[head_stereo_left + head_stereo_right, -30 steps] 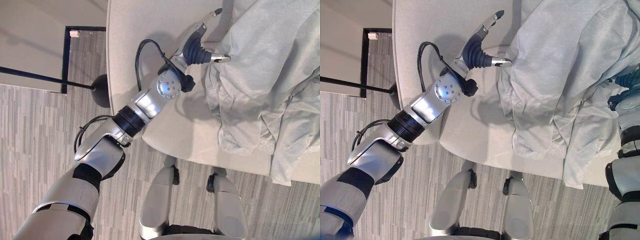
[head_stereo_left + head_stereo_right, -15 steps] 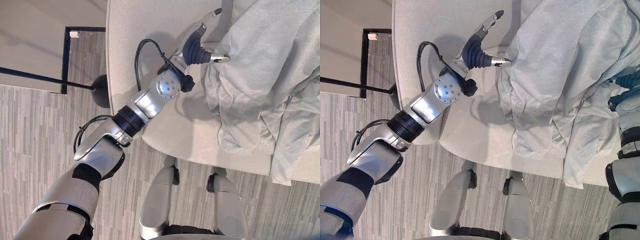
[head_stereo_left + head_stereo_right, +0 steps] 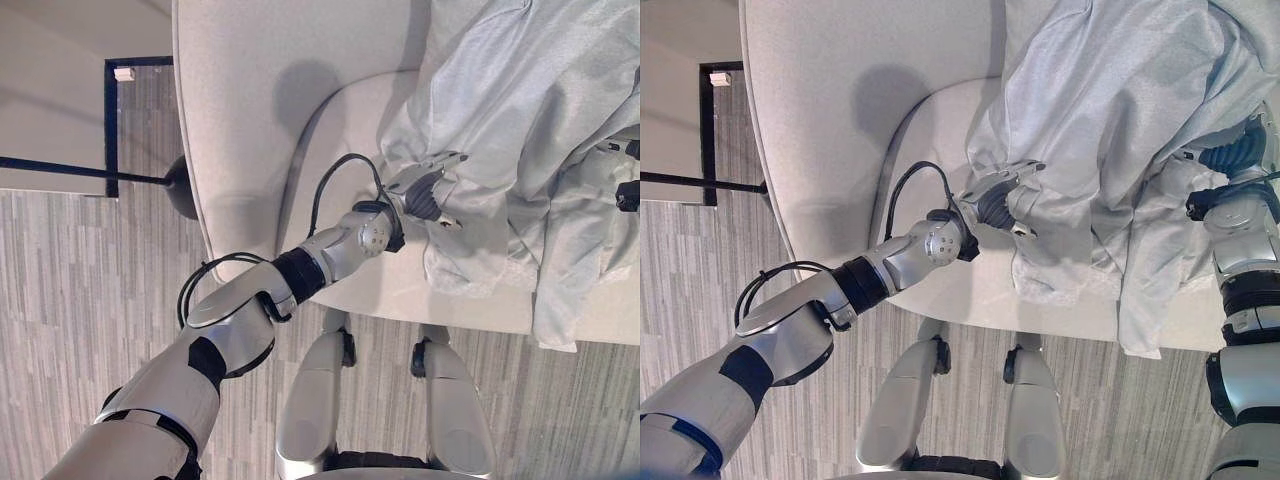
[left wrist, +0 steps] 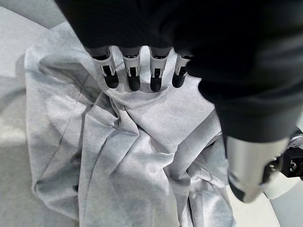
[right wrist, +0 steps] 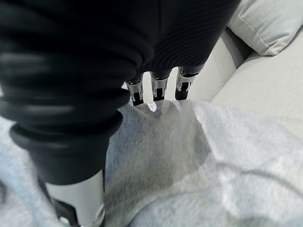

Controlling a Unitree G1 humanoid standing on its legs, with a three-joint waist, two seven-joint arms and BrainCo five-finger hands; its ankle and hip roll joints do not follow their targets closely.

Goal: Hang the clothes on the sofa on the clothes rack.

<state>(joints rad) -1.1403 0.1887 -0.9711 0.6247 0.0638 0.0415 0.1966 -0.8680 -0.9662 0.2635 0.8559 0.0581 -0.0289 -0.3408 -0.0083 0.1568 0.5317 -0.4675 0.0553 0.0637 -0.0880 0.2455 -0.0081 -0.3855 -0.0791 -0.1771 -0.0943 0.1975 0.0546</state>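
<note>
Pale beige fabric sofa [image 3: 260,120], seat and backrest, lies under and behind both hands. On it a big crumpled light-grey soft garment [image 3: 520,120] is heaped across the seat between the two hands, one fold hanging over the front edge. Thin black metal bar with a rounded black base [image 3: 90,172] stands on the striped grey floor [image 3: 60,300], well apart from the left hand, past the sofa's outer side; likely part of the clothes rack, can't confirm.

Step in hand, as I judge it: getting a grip on the garment before lifting. To do it well, gather a thick bunch of cloth on each side rather than a single layer, take it near the upper edge or shoulders if they can be found, and lift both hands evenly so the loose fold does not drag or slip off the seat.

Left arm reaches forward over the seat, wrist bent toward the cloth. Left hand [image 3: 428,196] is at the near edge of the heap; in the wrist view its fingers [image 4: 134,75] are open and straight, tips just touching a ridge of cloth, thumb alongside.

Right hand [image 3: 1232,162] is at the far side of the heap, part covered by cloth. Its fingertips [image 5: 160,89] dip behind a fold; the hand is open.
</note>
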